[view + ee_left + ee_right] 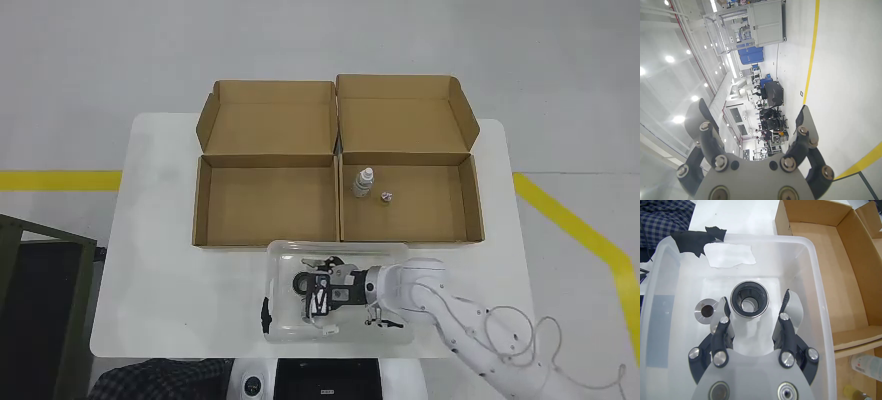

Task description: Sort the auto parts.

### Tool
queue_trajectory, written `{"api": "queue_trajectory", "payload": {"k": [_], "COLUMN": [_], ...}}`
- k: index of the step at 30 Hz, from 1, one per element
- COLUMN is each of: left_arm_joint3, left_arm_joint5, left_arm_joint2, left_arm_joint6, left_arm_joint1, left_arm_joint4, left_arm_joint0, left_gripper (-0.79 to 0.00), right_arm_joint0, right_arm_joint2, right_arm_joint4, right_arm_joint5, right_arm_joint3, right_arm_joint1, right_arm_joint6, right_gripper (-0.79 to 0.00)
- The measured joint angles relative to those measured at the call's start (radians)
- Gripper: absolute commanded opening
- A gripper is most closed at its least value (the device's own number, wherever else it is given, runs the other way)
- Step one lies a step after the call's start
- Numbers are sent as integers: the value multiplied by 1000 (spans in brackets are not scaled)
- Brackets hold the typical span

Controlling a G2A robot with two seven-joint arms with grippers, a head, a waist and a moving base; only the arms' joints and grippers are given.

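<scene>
My right gripper (755,300) is open over the clear plastic bin (815,262), its fingers on either side of an upright black ring-shaped bearing sleeve (749,298). A silver disc with a dark centre hole (705,311) lies just outside one finger. From above, the right gripper (320,292) is over the bin (285,250) at the table's front. The right cardboard box (470,200) holds a small white bottle (363,181) and a tiny part (386,197). My left gripper (753,111) is open and empty, pointing out across a factory hall.
An empty cardboard box (200,205) sits left of the right box, both with lids open at the back. Black tape (694,240) and a paper scrap (728,255) stick on the bin's wall. A checked sleeve (662,215) lies beyond the bin.
</scene>
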Motion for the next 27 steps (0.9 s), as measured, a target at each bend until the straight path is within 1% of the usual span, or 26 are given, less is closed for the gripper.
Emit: {"api": "queue_trajectory", "payload": {"k": [5,10,12,15,19,20,23,27], "left_arm_joint3": [0,0,0,0,0,0,0,0], "left_arm_joint5": [0,0,0,0,0,0,0,0], "left_arm_joint2": [0,0,0,0,0,0,0,0], "left_arm_joint6": [0,0,0,0,0,0,0,0], "left_arm_joint1": [0,0,0,0,0,0,0,0], "left_arm_joint4": [0,0,0,0,0,0,0,0], "left_arm_joint0": [0,0,0,0,0,0,0,0], "left_gripper": [0,0,0,0,0,0,0,0], "right_arm_joint0": [18,36,42,50,60,62,67,71], "right_arm_joint2": [-19,-35,-40,-48,-57,-58,-60,-56], "right_arm_joint4": [15,17,19,26,36,38,47,59], "right_arm_joint5": [-1,-4,-4,-6,-17,-20,-27,-37], "right_arm_joint3": [38,71,85,103,123,127,137,148], "right_arm_joint1": [-12,-23,-27,-34,-41,-42,-46,-49], "right_arm_joint6": [-19,-35,-36,-37,-40,-42,-51,-64], "right_gripper": [-289,-317,-339,-391,-406,-425,-514,-782]}}
